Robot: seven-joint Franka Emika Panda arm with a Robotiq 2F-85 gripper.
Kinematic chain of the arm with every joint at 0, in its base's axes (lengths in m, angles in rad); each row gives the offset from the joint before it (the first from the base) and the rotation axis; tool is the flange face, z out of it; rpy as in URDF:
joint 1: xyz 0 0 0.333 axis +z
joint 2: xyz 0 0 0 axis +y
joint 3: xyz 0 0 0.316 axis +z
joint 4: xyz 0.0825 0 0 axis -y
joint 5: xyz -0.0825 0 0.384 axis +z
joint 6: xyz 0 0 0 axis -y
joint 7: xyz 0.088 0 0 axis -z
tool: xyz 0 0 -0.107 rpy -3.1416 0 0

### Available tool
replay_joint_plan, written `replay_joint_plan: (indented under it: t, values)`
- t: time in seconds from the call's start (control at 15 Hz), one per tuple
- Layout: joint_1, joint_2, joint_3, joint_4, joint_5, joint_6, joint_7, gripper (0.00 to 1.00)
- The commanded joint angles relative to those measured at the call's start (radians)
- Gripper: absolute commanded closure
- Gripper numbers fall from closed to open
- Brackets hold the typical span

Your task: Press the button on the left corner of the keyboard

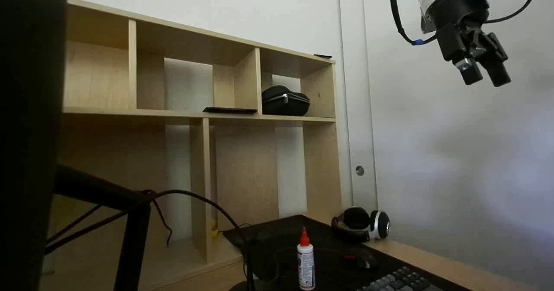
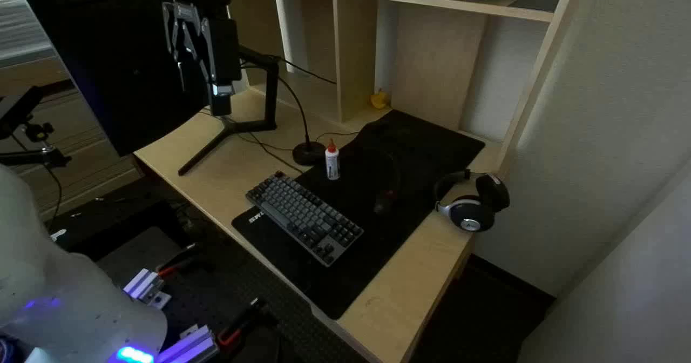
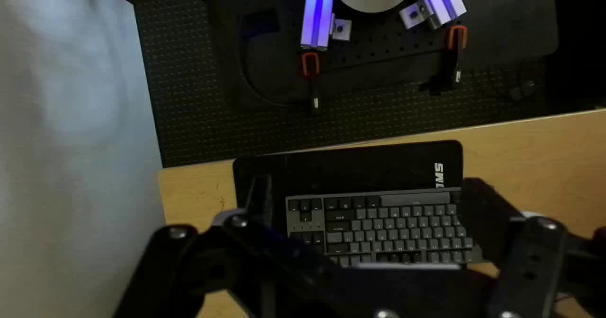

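Observation:
The flat black keyboard (image 2: 305, 214) with rows of dark grey keys lies on a black desk mat (image 2: 345, 293) in an exterior view. Only a corner of the keyboard (image 1: 402, 280) shows at the bottom edge in an exterior view. In the wrist view the keyboard (image 3: 393, 228) lies below the jaws, space bar side up; a finger hides its right end and the gripper body covers its lower edge. My gripper (image 1: 485, 76) is high above the desk and touches nothing. It also shows in an exterior view (image 2: 200, 93). In the wrist view its fingers (image 3: 369, 195) are wide apart with nothing between them.
A white bottle with a red cap (image 2: 332, 163) stands behind the keyboard, near a microphone base (image 2: 309, 153). A mouse (image 2: 384, 202) and headphones (image 2: 472, 212) lie to the side. A monitor (image 2: 108, 44) stands by the gripper. A wooden shelf (image 1: 246, 187) backs the desk.

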Motion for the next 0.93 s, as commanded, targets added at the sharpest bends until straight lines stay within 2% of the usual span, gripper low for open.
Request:
replay_joint_plan:
  t: [0.0,0.07,0.27,0.47,0.73,0.8,0.87]
  values:
    - [0.007,0.001,-0.005,0.003,-0.002,-0.003,0.004,0.00]
    - [0.007,0.001,-0.005,0.003,-0.002,-0.003,0.004,0.00]
    - [0.009,0.022,-0.001,0.028,-0.018,-0.111,-0.006,0.00]
    - [0.020,0.007,-0.011,0.014,0.001,-0.084,-0.012,0.00]
    - [0.016,0.005,-0.020,0.012,0.080,-0.065,0.029,0.00]
    - [0.012,0.002,-0.006,0.006,0.045,-0.078,0.023,0.00]
    - [0.011,0.002,-0.008,0.007,0.059,-0.077,0.024,0.00]
